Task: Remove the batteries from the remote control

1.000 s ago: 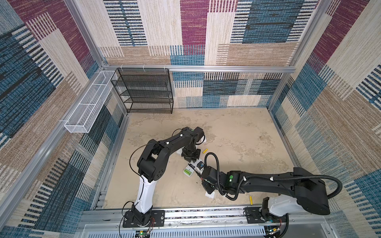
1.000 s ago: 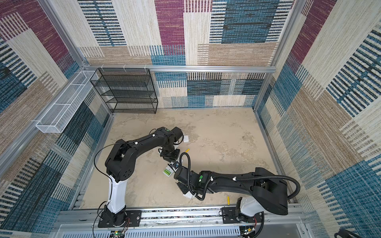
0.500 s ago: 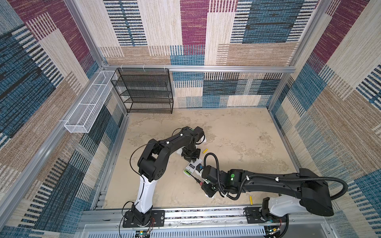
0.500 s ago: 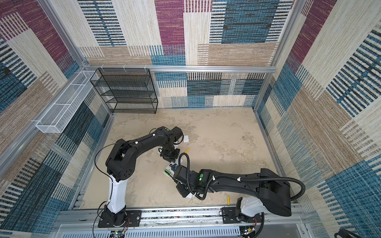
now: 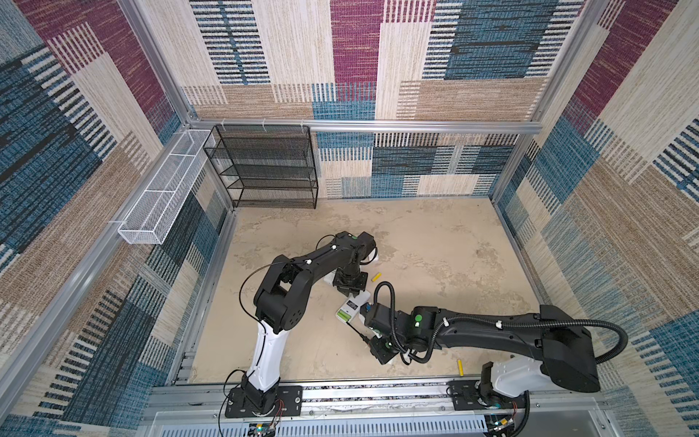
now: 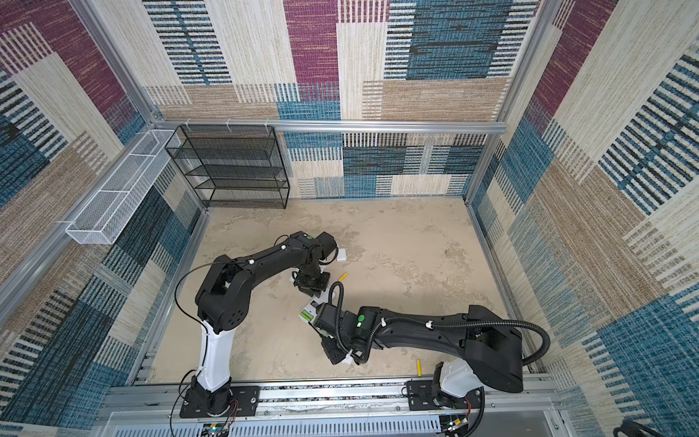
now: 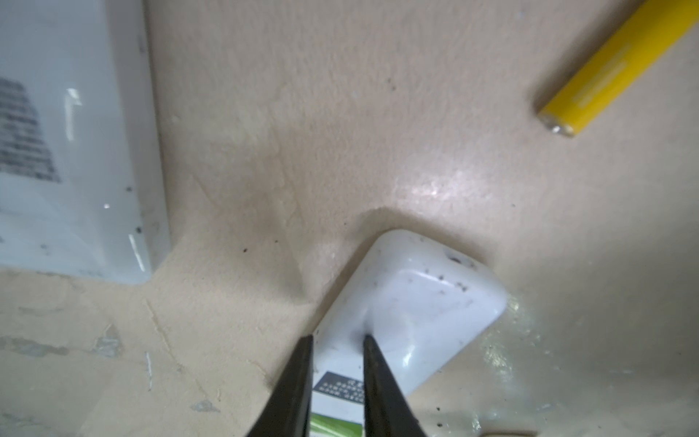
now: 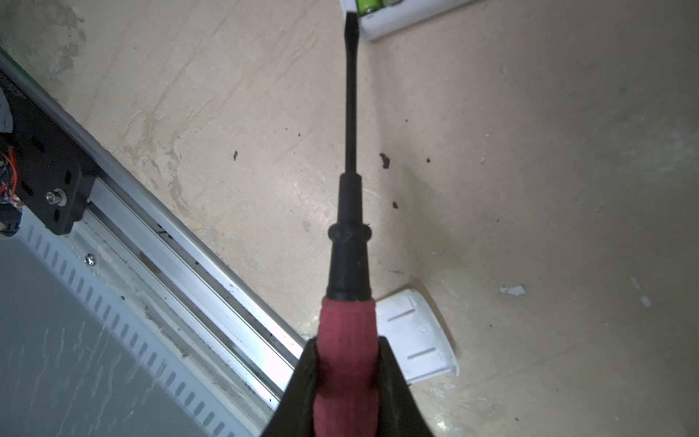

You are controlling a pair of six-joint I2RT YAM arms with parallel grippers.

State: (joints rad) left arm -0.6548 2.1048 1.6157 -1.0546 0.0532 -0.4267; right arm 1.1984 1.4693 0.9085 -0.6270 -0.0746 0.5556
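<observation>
The white remote control (image 5: pixel 355 304) lies back up mid-table, its compartment open with a light green battery (image 5: pixel 344 314) (image 7: pixel 334 425) inside. My left gripper (image 7: pixel 337 338) (image 5: pixel 352 293) stands on the remote's far end with narrow jaws. One finger is at its side edge, the other on its back. My right gripper (image 8: pixel 347 363) (image 5: pixel 372 342) is shut on the red handle of a screwdriver (image 8: pixel 350 113). Its flat tip sits at the compartment's edge beside a green battery (image 8: pixel 368 5). One yellow battery (image 5: pixel 375 277) (image 7: pixel 605 72) lies loose near the left gripper, another (image 5: pixel 460 367) by the front rail.
A second white remote-like block (image 7: pixel 68 151) lies close beside the left gripper. A white cover (image 8: pixel 416 336) rests under the right wrist, another (image 5: pixel 374 255) behind the left arm. A black mesh rack (image 5: pixel 264 166) stands at the back left, a white wire basket (image 5: pixel 162 196) on the left wall.
My right gripper has drawn back slightly toward the front rail with the screwdriver. The left gripper has closed a touch and stays on the remote.
</observation>
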